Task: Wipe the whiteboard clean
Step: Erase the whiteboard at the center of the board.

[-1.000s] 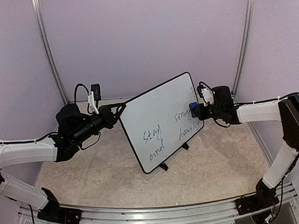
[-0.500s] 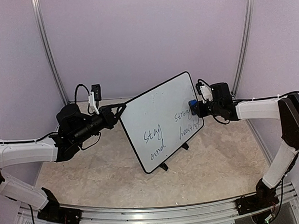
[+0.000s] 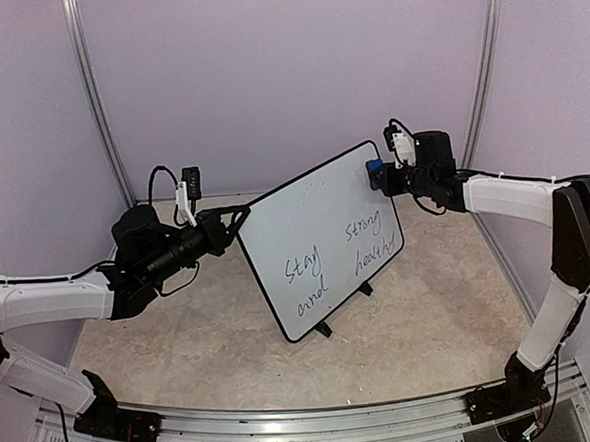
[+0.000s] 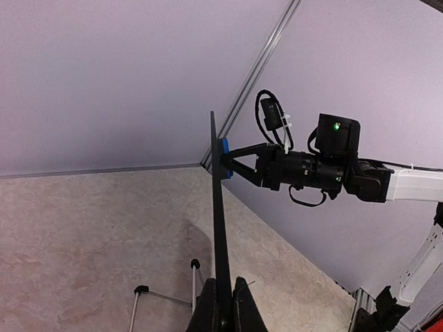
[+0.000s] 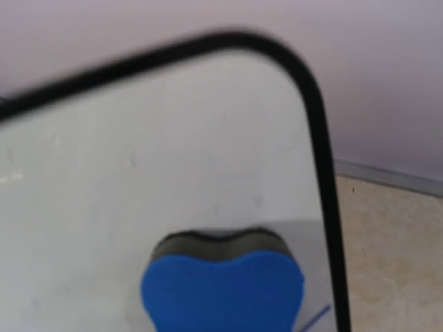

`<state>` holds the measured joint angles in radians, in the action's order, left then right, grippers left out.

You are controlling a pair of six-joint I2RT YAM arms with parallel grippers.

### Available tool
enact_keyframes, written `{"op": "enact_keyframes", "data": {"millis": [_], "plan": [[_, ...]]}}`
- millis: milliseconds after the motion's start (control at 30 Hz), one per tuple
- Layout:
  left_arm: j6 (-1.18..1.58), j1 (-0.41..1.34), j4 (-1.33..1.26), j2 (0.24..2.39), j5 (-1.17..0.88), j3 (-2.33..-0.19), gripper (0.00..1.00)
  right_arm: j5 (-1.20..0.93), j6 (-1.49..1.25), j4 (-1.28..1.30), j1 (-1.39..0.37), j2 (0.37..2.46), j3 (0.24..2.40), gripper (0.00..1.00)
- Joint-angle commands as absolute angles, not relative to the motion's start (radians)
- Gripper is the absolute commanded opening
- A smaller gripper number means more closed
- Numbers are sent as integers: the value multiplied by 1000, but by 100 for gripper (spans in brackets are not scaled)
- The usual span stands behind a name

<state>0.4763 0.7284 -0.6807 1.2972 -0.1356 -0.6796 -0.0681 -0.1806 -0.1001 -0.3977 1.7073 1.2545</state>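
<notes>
**Eraser at the top corner, words lower down**

Out on the surface (image 3: 182,338), the whiteboard (image 3: 315,220) stands tilted on its small feet. Its handwriting (image 3: 342,253) lies unwiped across the lower part. The left fingers (image 4: 235,311) are closed tight on its left rim. At the far top corner the right fingers (image 3: 382,175) grip the blue eraser (image 5: 221,287), pressed against bare white. The risks, as I judge them: too hard a push could twist or tip the board in its one-sided hold, and a slack grip could drop the eraser mid-stroke.
</notes>
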Motion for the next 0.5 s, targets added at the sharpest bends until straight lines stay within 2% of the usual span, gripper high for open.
{"op": "enact_keyframes", "data": {"millis": [0,467], "plan": [[433,769,-656,1297,-290,-672,0,-90,-225,-85,-377,1749,1289,26],[437,769,-661,1305,-294,-678,0,-204,-309,-200,-306,1750,995,24]]}}
